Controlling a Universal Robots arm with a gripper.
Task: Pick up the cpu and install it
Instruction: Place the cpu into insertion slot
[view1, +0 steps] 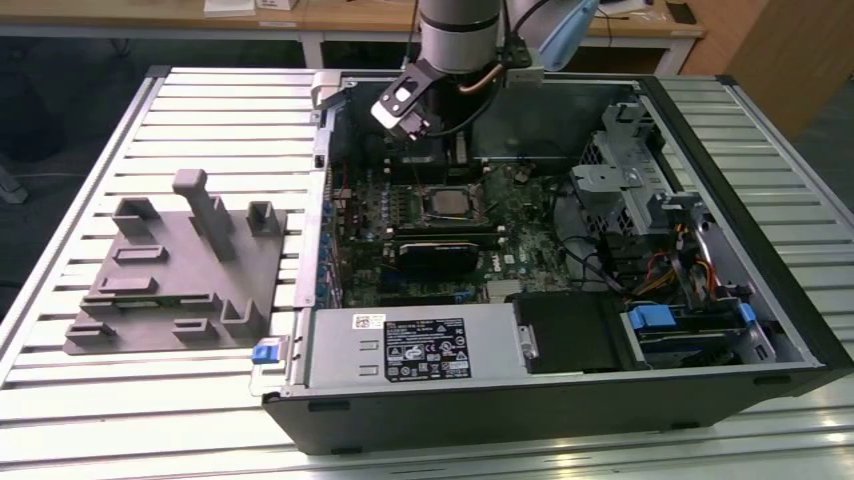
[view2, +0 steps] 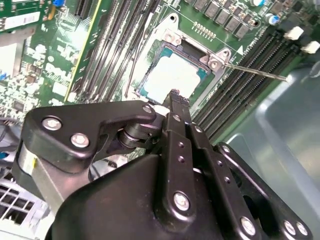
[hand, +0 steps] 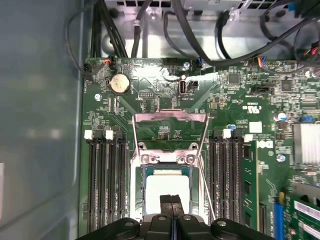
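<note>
Tool (hand: 171, 199) closed, empty, tip over cpu (hand: 156, 189) lying in socket (hand: 165, 158).

Motherboard (hand: 150, 95) seen from above. The cpu (hand: 166, 186) lies flat in its socket between two banks of memory slots (hand: 105, 175). The gripper (hand: 171, 201), fingertips pressed together, sits over its edge; contact uncertain. Metal retention frame (hand: 170, 118) swung open.

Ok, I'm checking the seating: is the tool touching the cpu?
Cannot tell. In the first wrist view the tool overlaps the cpu lying in the socket; neither contact nor a gap shows plainly.
</note>
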